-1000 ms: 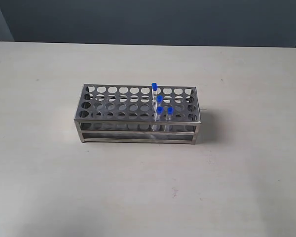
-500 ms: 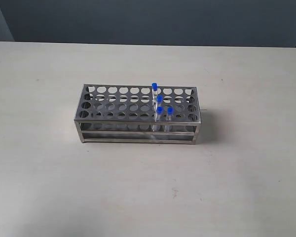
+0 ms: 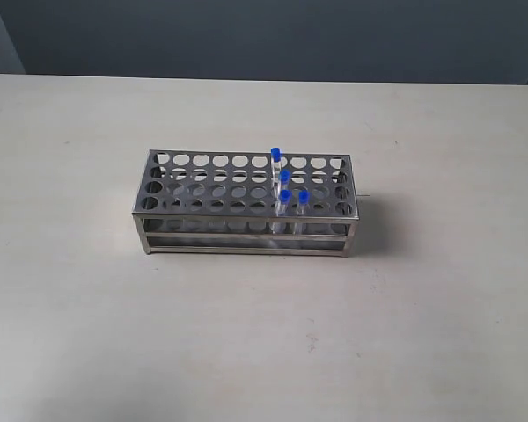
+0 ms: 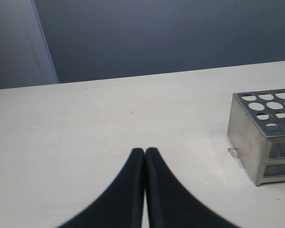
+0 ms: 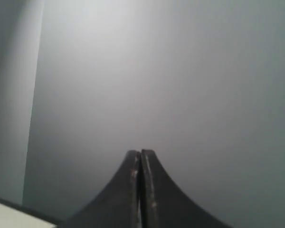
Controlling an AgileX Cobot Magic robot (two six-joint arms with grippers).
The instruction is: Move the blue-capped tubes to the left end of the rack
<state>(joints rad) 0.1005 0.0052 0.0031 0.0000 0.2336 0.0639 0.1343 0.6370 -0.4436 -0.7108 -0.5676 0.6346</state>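
Note:
The steel rack (image 3: 202, 185) stands in the middle of the table in the exterior view. Several blue-capped tubes (image 3: 283, 177) stand upright in holes toward its right end, one in the back row, one behind the front pair, two in front. No gripper shows in the exterior view. In the left wrist view my left gripper (image 4: 145, 152) is shut and empty above bare table, with one end of the rack (image 4: 249, 137) off to the side. My right gripper (image 5: 140, 153) is shut and empty, facing a grey wall.
The pale table (image 3: 88, 308) spreads wide around the rack on all sides. A dark grey wall (image 3: 264, 35) rises behind the table's far edge. A small clear scrap (image 4: 233, 152) lies at the rack's foot in the left wrist view.

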